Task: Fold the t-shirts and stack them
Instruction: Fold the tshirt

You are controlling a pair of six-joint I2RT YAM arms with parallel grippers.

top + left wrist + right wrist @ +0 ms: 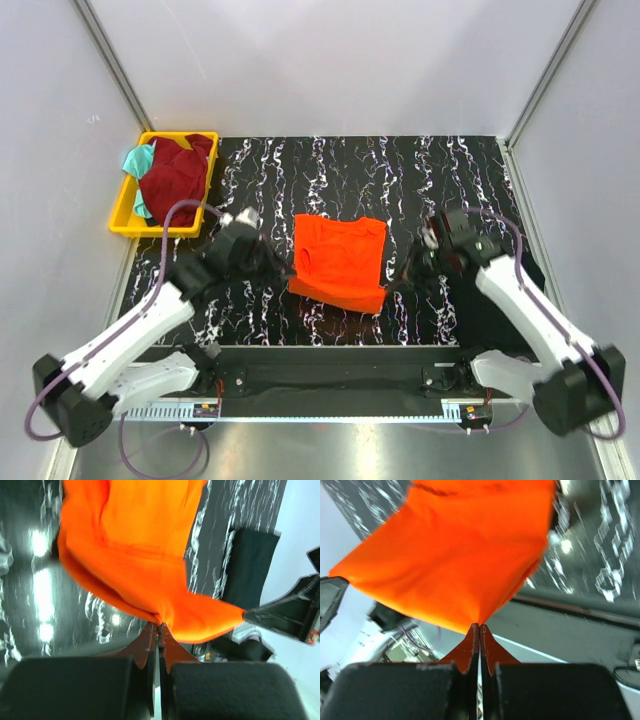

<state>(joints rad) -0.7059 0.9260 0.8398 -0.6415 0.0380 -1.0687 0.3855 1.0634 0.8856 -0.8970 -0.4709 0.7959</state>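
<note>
Top view, shirt: one orange t-shirt (340, 262) is held mid-bench, between the two arms, above the black marbled bench (450, 180).
Top view, grip: left fingers (290, 274) pinch its near left corner and right fingers (391, 286) its near right corner; each arm is about equally close to its own corner.
Top view, axis: the held near edge runs left to right, and the rest of the cloth stretches away from the fingers toward the far side. A fold would likely carry this edge that way.
Top view, count: three t-shirts. Besides the orange one, a maroon t-shirt (178, 170) and a teal t-shirt (137, 160) sit bunched in one yellow bin (125, 215) at the far left.
Left wrist view: left fingers (159, 626) are pressed together on a corner of the orange t-shirt (135, 555), which is held up above the bench.
Right wrist view: right fingers (479, 626) are pressed together on the orange t-shirt (465, 555), which fans outward.
</note>
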